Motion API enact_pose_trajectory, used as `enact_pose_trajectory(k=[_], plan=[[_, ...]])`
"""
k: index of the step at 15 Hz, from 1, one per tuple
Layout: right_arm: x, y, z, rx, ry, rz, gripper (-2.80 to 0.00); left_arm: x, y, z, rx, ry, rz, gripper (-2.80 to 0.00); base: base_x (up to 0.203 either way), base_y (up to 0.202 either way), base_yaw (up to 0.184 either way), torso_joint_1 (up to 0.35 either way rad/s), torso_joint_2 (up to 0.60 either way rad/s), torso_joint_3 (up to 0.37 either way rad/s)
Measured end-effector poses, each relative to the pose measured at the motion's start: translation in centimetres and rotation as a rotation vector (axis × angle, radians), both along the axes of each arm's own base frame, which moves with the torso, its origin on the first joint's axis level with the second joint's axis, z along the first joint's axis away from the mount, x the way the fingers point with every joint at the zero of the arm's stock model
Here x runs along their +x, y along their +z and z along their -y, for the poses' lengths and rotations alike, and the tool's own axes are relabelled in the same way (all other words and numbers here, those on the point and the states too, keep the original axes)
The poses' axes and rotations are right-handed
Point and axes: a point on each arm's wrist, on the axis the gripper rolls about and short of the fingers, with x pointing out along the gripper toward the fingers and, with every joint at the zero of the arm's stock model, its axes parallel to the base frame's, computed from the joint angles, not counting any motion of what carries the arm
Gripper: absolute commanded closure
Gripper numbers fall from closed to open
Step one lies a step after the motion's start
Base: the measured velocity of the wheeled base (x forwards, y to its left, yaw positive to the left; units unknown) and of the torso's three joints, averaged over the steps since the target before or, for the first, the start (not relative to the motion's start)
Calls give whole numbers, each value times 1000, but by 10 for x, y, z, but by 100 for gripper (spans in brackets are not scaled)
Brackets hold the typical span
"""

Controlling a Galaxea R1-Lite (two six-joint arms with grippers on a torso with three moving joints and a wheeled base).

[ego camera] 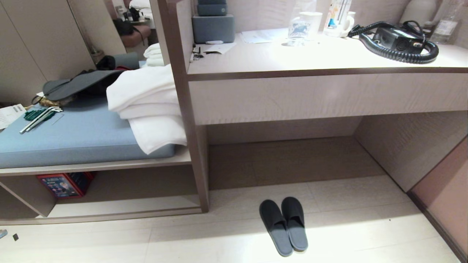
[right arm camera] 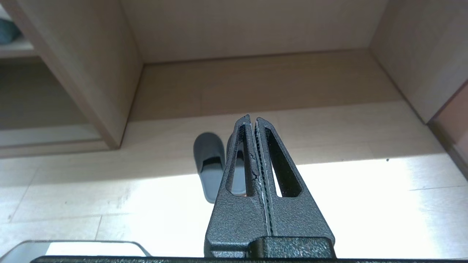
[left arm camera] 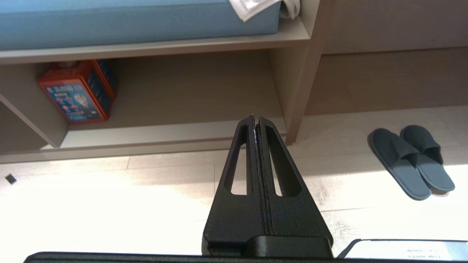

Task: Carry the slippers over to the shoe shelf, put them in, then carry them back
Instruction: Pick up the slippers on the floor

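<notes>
A pair of dark grey slippers [ego camera: 284, 225] lies side by side on the pale floor in front of the desk recess, toes toward the unit. They also show in the left wrist view as slippers [left arm camera: 411, 160] and, partly behind a finger, as slippers [right arm camera: 210, 164] in the right wrist view. The shoe shelf [ego camera: 120, 206] is the low cubby under the blue-cushioned bench, left of the slippers; its pale base board [left arm camera: 146, 135] is bare to the right of a red and blue box. My left gripper [left arm camera: 255, 118] is shut and empty, hanging above the floor before the shelf. My right gripper [right arm camera: 251, 118] is shut and empty, above the floor near the slippers.
A red and blue box [ego camera: 65, 183] stands at the shelf's back left. White towels [ego camera: 148, 106] drape over the blue cushion [ego camera: 73, 138] above. The desk counter [ego camera: 321, 58] holds a black hairdryer [ego camera: 398, 42] and cups. A taupe upright panel [ego camera: 193, 146] separates shelf and recess.
</notes>
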Motion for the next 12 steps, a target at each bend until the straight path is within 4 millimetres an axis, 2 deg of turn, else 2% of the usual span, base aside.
enact_pose_trajectory(k=[12], plan=[[0,0,0,15,-1,2,0,0,0,0,0,0,0,0,0,0,0,3,2,-199]])
